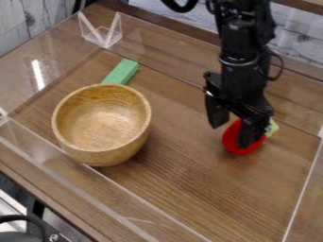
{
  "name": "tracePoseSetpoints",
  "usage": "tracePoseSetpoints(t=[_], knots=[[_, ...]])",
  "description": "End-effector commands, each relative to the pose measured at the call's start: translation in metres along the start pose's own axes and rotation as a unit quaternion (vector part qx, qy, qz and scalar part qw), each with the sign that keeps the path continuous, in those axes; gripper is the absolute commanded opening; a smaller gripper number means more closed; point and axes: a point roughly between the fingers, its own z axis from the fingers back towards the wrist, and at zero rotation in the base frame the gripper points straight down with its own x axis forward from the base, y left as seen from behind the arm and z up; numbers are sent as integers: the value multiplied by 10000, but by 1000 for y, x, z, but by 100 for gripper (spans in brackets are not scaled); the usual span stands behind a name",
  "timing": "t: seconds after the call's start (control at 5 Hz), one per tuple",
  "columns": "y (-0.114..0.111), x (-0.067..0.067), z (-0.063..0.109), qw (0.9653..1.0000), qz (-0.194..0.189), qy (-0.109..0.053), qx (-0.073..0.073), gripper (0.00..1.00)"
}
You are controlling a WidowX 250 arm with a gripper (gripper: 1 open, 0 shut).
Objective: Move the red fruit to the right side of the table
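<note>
brown wood-grain table edged by low clear plastic walls. resting on it: wooden bowl at near left, flat green block just beyond the bowl, red fruit far over at the right side.

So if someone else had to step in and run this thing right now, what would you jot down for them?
Gripper: open, pointing straight down, holding nothing, just above the red fruit.
Red fruit: lying on the table at its right side, near the right clear wall, partly hidden behind the fingers.
Wooden bowl sits at the left, empty; green block lies behind it. Neither is part of the job.
Done: the fruit appears to be placed on the right side and released.
Left: lift the arm clear and check that the fruit stays put.
</note>
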Motion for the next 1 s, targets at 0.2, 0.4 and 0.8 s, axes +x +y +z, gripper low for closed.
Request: tracePoseSetpoints(t=[0.2,0.4,0.8], knots=[[-8,24,29,9982,-541,-244,5,100],[-7,23,37,9982,-525,-292,20,100],[-6,23,50,9971,-673,-342,11,100]])
